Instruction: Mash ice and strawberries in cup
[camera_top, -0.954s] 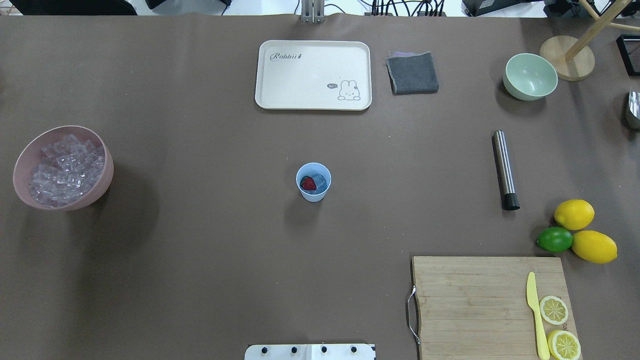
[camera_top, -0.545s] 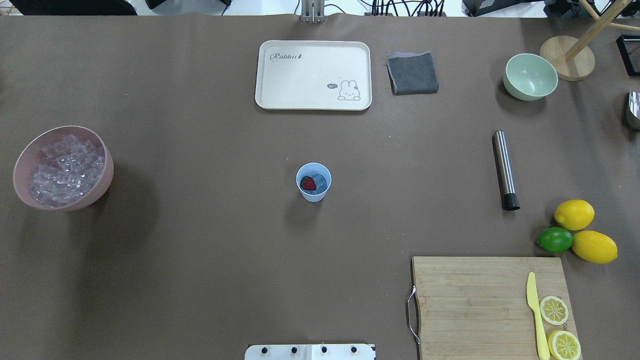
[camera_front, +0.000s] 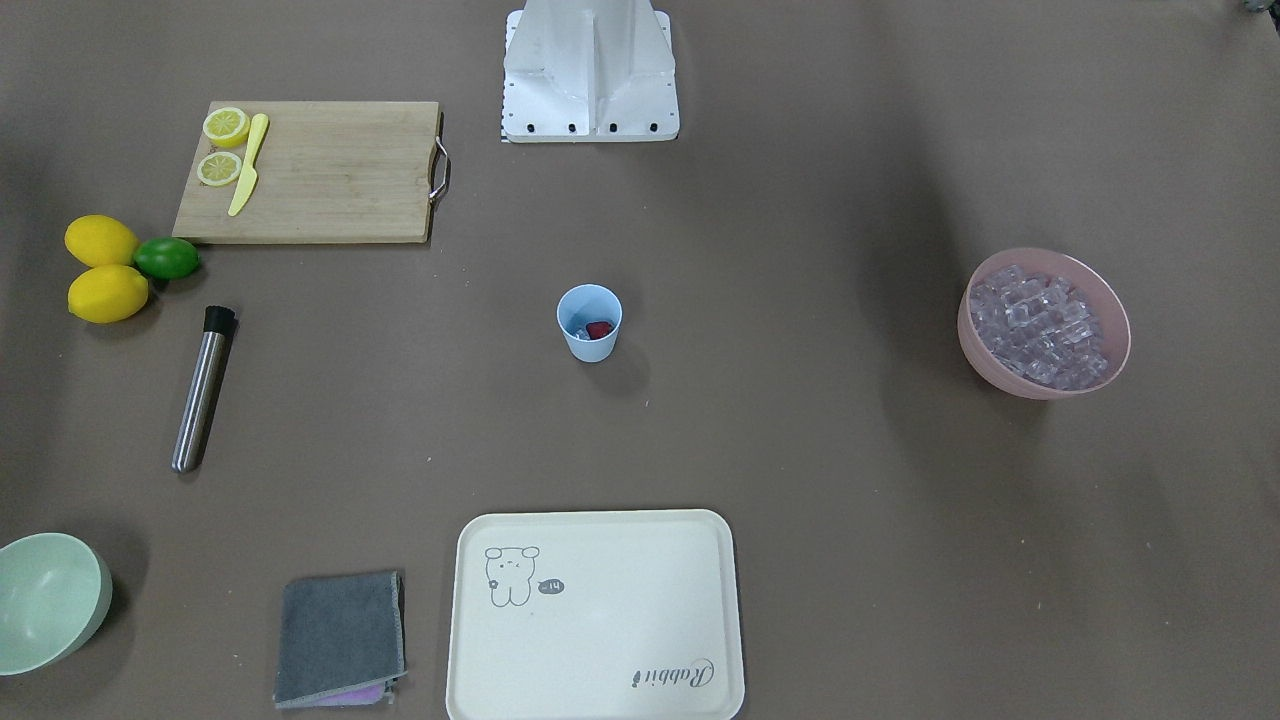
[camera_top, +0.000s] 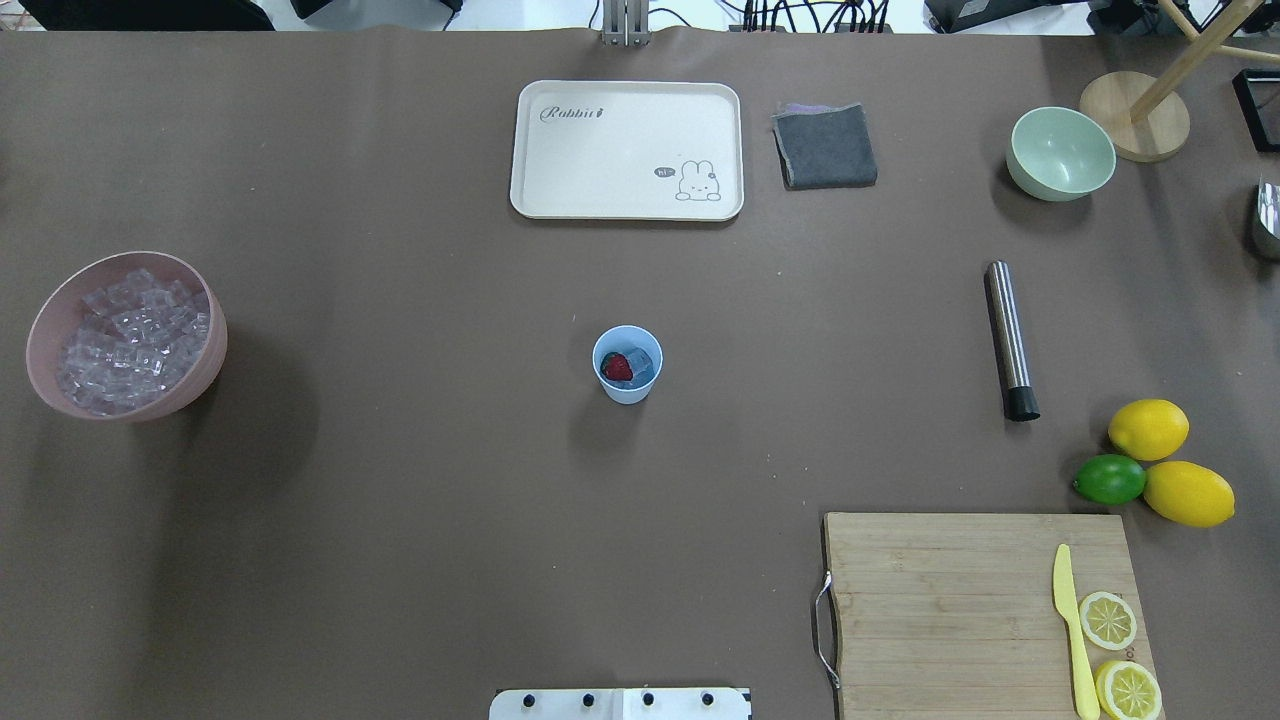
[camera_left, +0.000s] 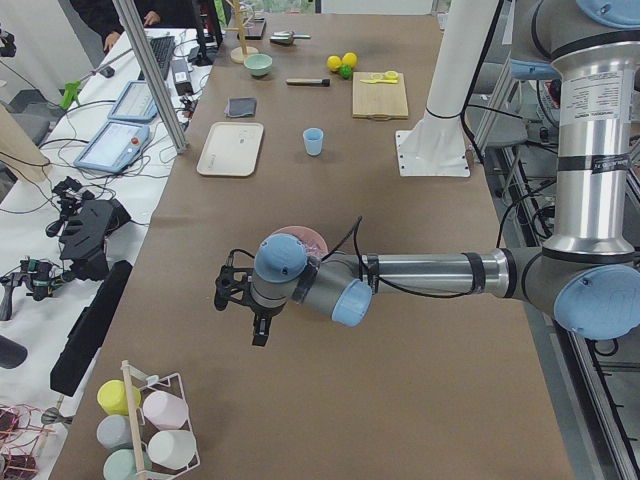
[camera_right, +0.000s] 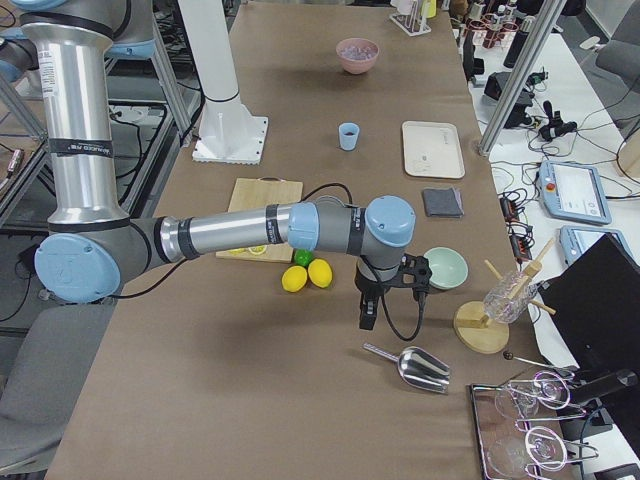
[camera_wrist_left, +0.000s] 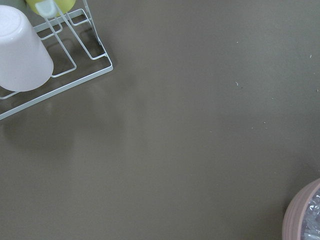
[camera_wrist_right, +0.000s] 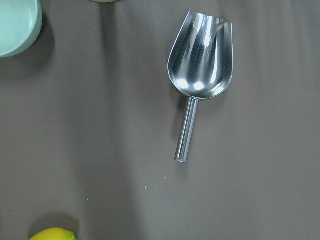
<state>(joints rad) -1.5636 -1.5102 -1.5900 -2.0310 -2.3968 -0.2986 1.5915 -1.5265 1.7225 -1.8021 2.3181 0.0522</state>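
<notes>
Steel muddler (camera_top: 1011, 338) lies well right of the cup (camera_top: 628, 391), its long axis running away from the robot, nearest the right tool (camera_right: 367, 312), which is open and empty.

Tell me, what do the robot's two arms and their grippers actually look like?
The left arm and the right arm are silver-grey metal tubes joined by rounded housings with light blue caps and black bands at the joints. The left arm's upright section carries a white printed label. Thin black cables loop at the wrists beside the small black left gripper and right gripper.
</notes>
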